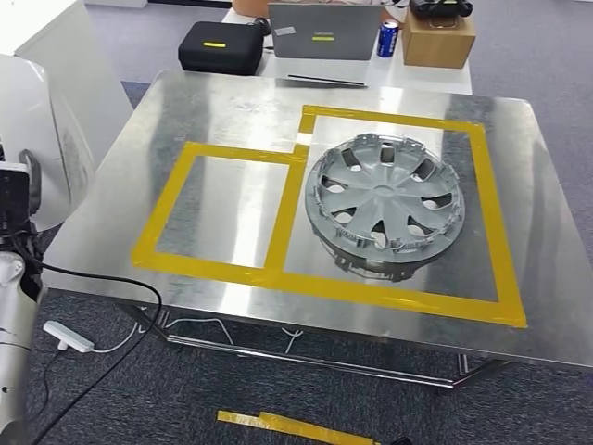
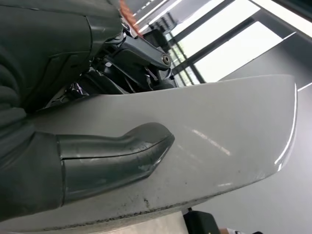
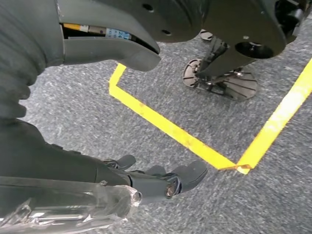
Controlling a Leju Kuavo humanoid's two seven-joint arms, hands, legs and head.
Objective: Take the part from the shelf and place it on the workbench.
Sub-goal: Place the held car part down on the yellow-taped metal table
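A large pale grey curved panel (image 2: 221, 131), the part, is gripped by my left hand (image 2: 95, 163): the thumb (image 2: 147, 146) presses on its face and the darker fingers (image 2: 143, 53) reach behind it. In the head view the same panel (image 1: 42, 139) sits at the far left, beside the workbench's left edge. The steel workbench (image 1: 209, 111) carries two yellow-taped rectangles. A silver hubcap (image 1: 384, 190) lies in the right one, and the left rectangle (image 1: 164, 199) frames bare metal. My right hand (image 3: 162, 180) hangs over the carpet with its fingers apart and holds nothing.
Behind the bench a white table holds a black case (image 1: 220, 46), a laptop (image 1: 321, 30), a blue can (image 1: 387, 39) and a cardboard box (image 1: 438, 37). A white power strip (image 1: 68, 336) with cables lies on the floor at the left. Yellow floor tape (image 3: 173, 129) runs near a round foot (image 3: 221, 80).
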